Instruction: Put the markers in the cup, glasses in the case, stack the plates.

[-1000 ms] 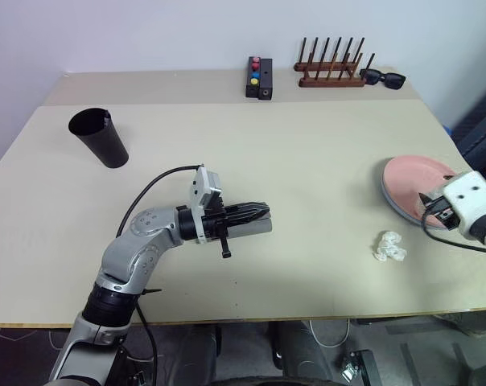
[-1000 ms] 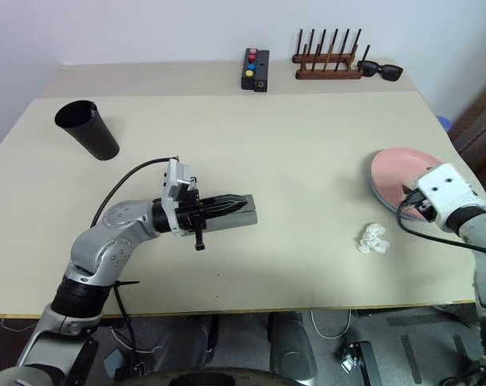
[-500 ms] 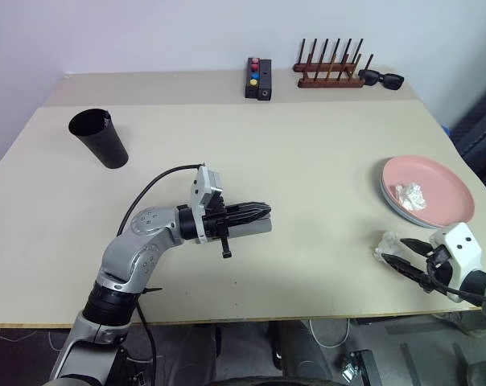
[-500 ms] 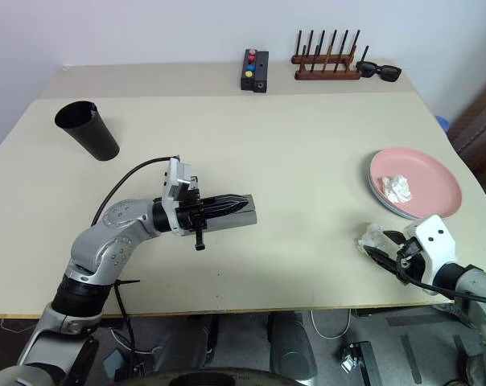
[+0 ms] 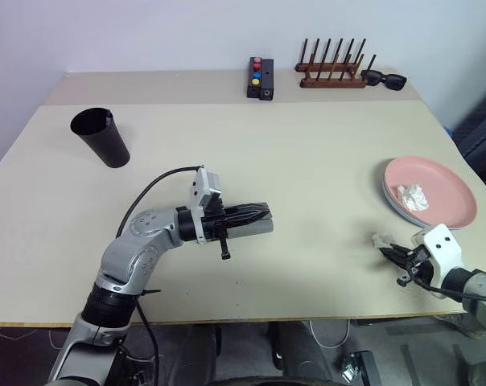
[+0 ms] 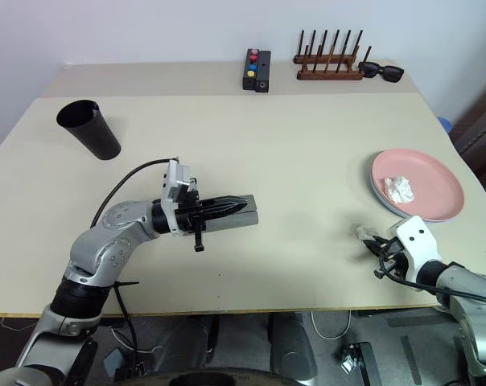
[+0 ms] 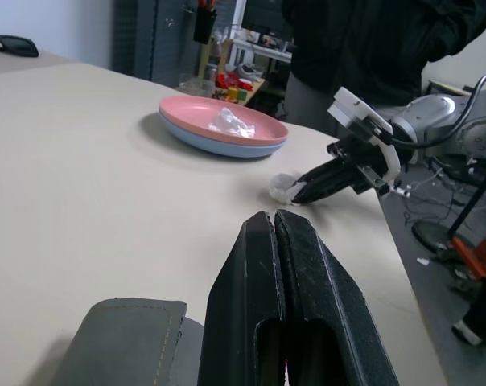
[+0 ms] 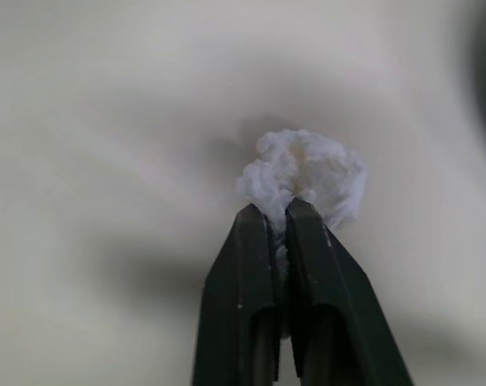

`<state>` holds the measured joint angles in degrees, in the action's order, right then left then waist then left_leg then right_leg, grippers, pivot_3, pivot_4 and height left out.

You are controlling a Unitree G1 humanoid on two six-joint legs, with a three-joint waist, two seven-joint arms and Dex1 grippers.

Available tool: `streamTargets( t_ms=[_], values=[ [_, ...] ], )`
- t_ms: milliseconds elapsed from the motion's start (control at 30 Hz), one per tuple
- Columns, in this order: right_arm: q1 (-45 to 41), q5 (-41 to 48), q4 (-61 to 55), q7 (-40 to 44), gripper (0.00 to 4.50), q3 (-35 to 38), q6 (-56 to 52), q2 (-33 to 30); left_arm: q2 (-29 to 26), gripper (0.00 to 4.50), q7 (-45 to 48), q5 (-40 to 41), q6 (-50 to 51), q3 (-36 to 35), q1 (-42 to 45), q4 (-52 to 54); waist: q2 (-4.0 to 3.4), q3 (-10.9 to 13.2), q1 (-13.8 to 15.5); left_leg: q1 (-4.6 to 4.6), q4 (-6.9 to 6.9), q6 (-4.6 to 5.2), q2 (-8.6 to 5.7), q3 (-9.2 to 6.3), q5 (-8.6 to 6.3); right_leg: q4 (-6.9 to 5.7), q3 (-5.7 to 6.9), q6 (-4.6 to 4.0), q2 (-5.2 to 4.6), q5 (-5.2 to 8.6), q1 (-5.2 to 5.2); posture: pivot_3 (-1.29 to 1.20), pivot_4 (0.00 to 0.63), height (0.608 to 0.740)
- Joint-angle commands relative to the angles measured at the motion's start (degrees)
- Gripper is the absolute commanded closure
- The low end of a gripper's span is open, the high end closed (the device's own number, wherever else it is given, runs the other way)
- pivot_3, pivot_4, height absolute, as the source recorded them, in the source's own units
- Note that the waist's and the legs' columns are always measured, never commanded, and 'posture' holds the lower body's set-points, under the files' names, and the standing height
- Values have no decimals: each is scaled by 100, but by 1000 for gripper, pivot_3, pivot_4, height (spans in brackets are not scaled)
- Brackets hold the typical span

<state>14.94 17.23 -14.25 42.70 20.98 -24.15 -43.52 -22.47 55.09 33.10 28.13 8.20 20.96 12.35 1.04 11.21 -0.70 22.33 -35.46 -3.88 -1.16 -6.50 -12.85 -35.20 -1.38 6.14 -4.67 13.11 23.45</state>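
Observation:
The salmon pink plate (image 5: 446, 186) sits on the light blue plate (image 5: 387, 196) at the right edge of the table, with a white paper wad (image 5: 410, 195) lying in it. In front of them, low over the table, my right gripper (image 5: 385, 249) is shut on a second crumpled paper wad (image 8: 307, 173). At mid-table my left gripper (image 5: 264, 215) is shut and lies level over the grey case (image 5: 257, 228). Far left stands the black cup (image 5: 102, 138). The markers are hidden.
Along the back edge are a black box with coloured buttons (image 5: 260, 78), a wooden peg rack (image 5: 331, 72) and black sunglasses (image 5: 384, 79). A person in dark clothes (image 7: 364, 40) stands beyond the table's right side.
My right gripper came down from above the plates to the table in front of them and shut on the paper wad there. The left arm kept still.

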Motion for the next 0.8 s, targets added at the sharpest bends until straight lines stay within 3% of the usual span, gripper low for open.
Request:
streamTargets(
  t_ms=[33, 167, 400, 667, 800],
  values=[
    [-418, 235, -175, -194, 4474, 352, 224, 137, -16, 4500, 45, 7, -107, -57, 26, 127, 0, 0, -7, 0, 0, 0, 0, 0, 0, 0, 0, 0, 0, 0, 0, 0, 150, 740],
    [-1237, 171, 25, -688, 4474, 585, 385, 183, -16, 4500, 49, -5, -121, -54, 43, 108, -6, 0, -7, -1, 0, 0, 0, 1, 0, -1, 0, -1, 1, -1, 1, 0, 150, 740],
    [-2726, -979, 2057, -1693, 4474, 58, 914, -39, -38, 4500, -111, -29, -101, -111, -34, 237, -2, 1, 3, 5, 2, 0, -2, -1, 0, 3, 1, -21, -1, -13, 1, 0, 150, 740],
    [-2867, -579, 2256, -915, 4474, -94, 1176, -78, -101, 4500, -350, 3, -118, -220, -270, 466, -11, 2, -24, -2, 14, 2, -1, 0, 1, -1, -1, -18, 1, -13, 2, 0, 150, 740],
    [-2704, -493, 2044, -755, 3074, -58, 1218, -32, -84, 4500, -329, -15, -186, -203, -288, 389, -11, 2, -5, -1, 9, 2, -1, 0, 1, -1, -1, -18, 1, -13, -1, 0, 150, 740]
  ],
)
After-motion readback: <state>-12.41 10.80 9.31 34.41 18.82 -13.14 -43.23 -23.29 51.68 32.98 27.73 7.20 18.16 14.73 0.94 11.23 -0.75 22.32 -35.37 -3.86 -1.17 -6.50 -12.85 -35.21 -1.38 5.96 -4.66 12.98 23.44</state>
